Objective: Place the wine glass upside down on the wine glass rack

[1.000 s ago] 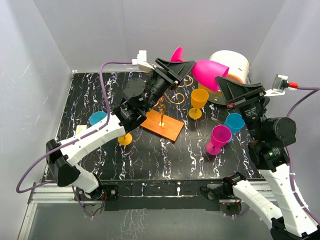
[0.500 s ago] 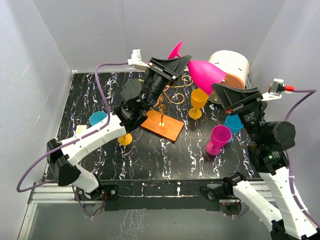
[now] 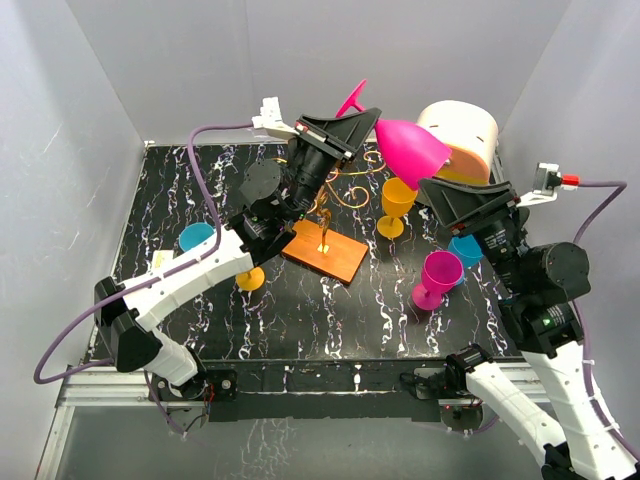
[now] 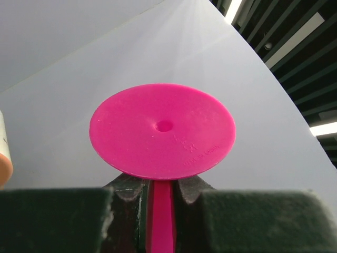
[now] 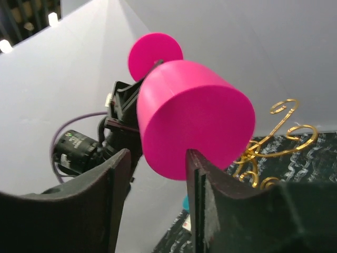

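Note:
A pink wine glass point(image 3: 410, 146) hangs on its side above the back of the table, foot toward the wall. My left gripper point(image 3: 368, 120) is shut on its stem point(image 4: 160, 216), just behind the round foot point(image 4: 162, 130). My right gripper point(image 3: 432, 190) stands open a little below and right of the bowl point(image 5: 195, 118), with its fingers point(image 5: 118, 184) apart and the bowl's rim still between them. The wine glass rack point(image 3: 345, 195), gold wire scrolls on an orange-brown wooden base point(image 3: 325, 250), stands under the left arm. Its scrolls point(image 5: 279, 139) show behind the bowl in the right wrist view.
An orange glass point(image 3: 397, 205), another pink glass point(image 3: 438, 278) and a blue glass point(image 3: 465, 247) stand right of the rack. A blue glass point(image 3: 195, 237) and an orange foot point(image 3: 250, 278) sit by the left arm. A white and peach cylinder point(image 3: 460, 135) lies at the back right.
My left gripper has closed on the stem. My right gripper has opened, let go of the bowl and drawn back and down. The glass has shifted slightly left and up.

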`<state>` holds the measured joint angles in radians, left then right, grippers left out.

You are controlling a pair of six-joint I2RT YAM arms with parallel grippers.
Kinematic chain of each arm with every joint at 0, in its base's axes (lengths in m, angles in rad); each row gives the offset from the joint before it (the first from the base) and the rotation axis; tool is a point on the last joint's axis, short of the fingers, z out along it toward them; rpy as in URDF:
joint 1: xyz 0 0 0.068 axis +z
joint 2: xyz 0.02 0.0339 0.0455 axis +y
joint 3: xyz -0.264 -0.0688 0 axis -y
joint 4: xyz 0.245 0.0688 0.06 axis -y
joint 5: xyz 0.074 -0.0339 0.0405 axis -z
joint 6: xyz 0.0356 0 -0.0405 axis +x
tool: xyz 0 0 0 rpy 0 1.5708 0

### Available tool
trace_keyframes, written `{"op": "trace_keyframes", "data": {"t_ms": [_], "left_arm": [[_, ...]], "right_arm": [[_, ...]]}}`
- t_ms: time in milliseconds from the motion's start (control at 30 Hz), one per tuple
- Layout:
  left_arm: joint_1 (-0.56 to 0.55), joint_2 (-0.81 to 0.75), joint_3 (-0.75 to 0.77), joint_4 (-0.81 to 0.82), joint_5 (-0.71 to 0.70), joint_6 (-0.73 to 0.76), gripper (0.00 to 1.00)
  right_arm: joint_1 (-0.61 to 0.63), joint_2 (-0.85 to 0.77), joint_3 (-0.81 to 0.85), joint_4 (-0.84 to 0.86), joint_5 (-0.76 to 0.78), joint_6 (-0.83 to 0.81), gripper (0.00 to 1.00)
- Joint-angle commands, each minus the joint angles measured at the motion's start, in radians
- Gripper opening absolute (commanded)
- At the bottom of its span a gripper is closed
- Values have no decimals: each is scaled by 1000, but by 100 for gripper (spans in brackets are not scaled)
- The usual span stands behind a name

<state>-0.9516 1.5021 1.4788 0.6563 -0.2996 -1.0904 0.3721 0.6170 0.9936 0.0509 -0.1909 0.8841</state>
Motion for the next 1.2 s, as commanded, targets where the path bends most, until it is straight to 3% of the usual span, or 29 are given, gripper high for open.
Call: {"op": "trace_keyframes", "data": {"t_ms": [0,67,167,500,833,1000,1167], "left_arm": [[1,-32,5,71,-4,97,0],[1,-35,21,45,35,154,0],[1,-41,38,-15,116,203,0],[3,-126,45,-251,284,399,0],[3,-208,35,-360,583,537,0],[3,-225,1,-362,691,610,0],[4,-222,-20,-386,716,702,0]], "right_arm": [[2,-9,82,-158,72,-58,56],[2,-13,98,-218,93,-81,66],[2,-23,128,-308,133,-113,72],[3,42,327,-663,327,-86,74],[3,250,579,-799,22,-46,72],[2,249,532,-665,-123,52,69],[3,214,509,-588,-164,115,69]]}}
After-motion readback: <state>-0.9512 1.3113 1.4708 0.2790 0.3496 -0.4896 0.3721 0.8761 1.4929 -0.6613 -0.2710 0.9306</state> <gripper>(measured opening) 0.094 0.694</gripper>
